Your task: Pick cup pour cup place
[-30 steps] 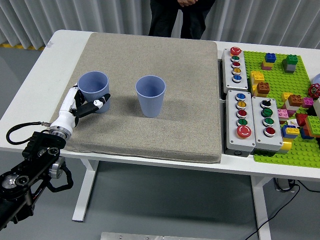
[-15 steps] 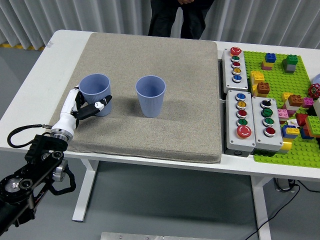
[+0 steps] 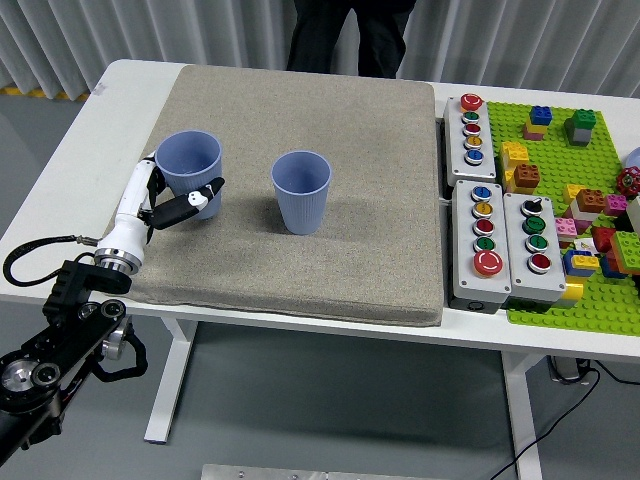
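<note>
Two blue ribbed cups stand upright on a grey mat (image 3: 300, 110). The left cup (image 3: 189, 163) is at the mat's left side. The middle cup (image 3: 301, 189) stands apart from it, to its right. My left hand (image 3: 165, 202), white with black fingertips, is wrapped around the lower part of the left cup, with the thumb (image 3: 193, 203) across its front and fingers behind its left side. The cup looks slightly raised off the mat. My right hand is out of view.
Two grey button boxes (image 3: 500, 240) and a narrow one (image 3: 470, 128) lie right of the mat. A green baseplate (image 3: 560, 150) with many bricks fills the far right. A person in dark clothes (image 3: 345, 35) stands at the far edge. A black cable (image 3: 40, 250) loops at my left wrist.
My left hand has closed tighter on the left cup and moved it slightly up and away from me. The middle cup has not moved.
</note>
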`<state>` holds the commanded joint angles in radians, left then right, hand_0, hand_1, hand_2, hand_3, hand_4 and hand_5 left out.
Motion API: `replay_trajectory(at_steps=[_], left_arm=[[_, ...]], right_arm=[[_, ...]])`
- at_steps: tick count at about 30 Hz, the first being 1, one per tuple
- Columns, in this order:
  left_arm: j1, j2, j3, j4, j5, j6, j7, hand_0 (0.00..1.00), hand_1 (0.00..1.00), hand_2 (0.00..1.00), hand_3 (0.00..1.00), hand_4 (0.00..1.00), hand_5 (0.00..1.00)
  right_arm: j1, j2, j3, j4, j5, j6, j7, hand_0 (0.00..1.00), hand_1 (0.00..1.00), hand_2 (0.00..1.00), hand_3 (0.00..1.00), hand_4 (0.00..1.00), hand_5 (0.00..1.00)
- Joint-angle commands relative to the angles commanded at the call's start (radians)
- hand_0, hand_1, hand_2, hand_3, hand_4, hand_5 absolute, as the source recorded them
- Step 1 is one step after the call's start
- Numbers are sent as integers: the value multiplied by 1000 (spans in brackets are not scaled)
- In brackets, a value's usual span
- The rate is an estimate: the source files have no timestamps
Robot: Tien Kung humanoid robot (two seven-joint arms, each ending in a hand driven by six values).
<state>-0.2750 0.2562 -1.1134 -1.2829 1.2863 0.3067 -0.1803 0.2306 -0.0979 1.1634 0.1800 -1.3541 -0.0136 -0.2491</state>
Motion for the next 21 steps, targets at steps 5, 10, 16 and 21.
replay_trajectory(at_steps=[5, 10, 16, 21], left_arm=[[-32, 56, 17, -57, 152, 4, 51, 582, 578, 595, 601, 756, 124], [-62, 103, 61, -70, 170, -4, 71, 586, 575, 599, 607, 749, 129], [-112, 130, 103, -67, 236, -10, 102, 589, 575, 600, 606, 736, 120], [-170, 143, 139, -71, 315, -18, 132, 593, 575, 603, 607, 732, 122]], right_arm=[[-3, -4, -7, 0, 3, 1, 0, 684, 648, 574, 582, 2, 27], [-8, -7, -12, 0, 5, 1, 0, 684, 648, 573, 582, 2, 26], [-11, -8, -15, 0, 5, 2, 0, 684, 649, 572, 581, 2, 26], [-7, -9, -21, 0, 16, 0, 0, 684, 649, 572, 582, 2, 25]])
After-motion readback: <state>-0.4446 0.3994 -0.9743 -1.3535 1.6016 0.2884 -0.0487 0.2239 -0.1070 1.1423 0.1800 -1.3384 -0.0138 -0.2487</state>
